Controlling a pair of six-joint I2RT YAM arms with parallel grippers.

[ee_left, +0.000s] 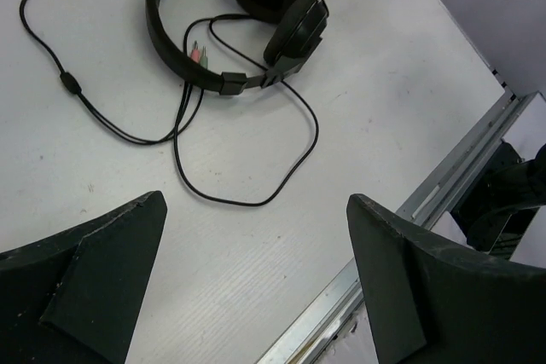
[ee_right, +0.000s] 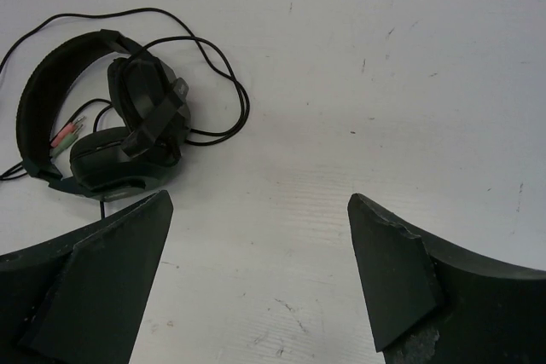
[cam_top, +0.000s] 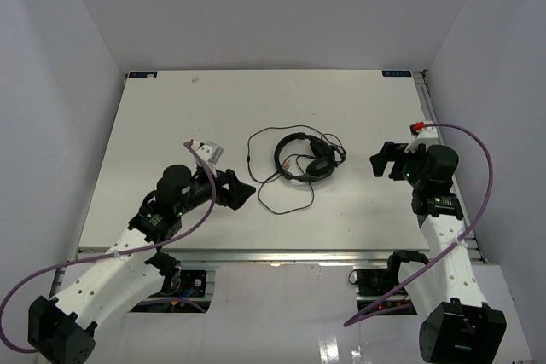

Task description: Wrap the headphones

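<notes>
**While your left end effector (cam_top: 243, 192) and right end effector (cam_top: 381, 161) gaped wide, the headphones (cam_top: 309, 159) lay loose on the tabletop (cam_top: 171, 117)**

As the overhead view showed you, the headphones sat a little right of the tabletop's middle, between the two arms. They lay flat, with the headband arched toward the left and the earcups bunched together on the right.

The cable (cam_top: 284, 202) was wound around nothing. It sprawled in open loops on the tabletop, one running out toward the near edge and another curving round the far side of the headband. Its plugs (ee_left: 198, 53) (one pinkish, one greenish) rested inside the arch of the headband, as your left wrist camera showed.

Your left end effector pointed at the headphones from the near left. Its fingers (ee_left: 94, 287) were spread far apart and held nothing, and the nearest cable loop lay just ahead of them.

Your right end effector hung to the right of the headphones, apart from them. It was likewise spread wide and gripped nothing. In its wrist view the headphones lay off to the upper left, beyond the left finger, and bare tabletop filled the gap between the fingers.
</notes>
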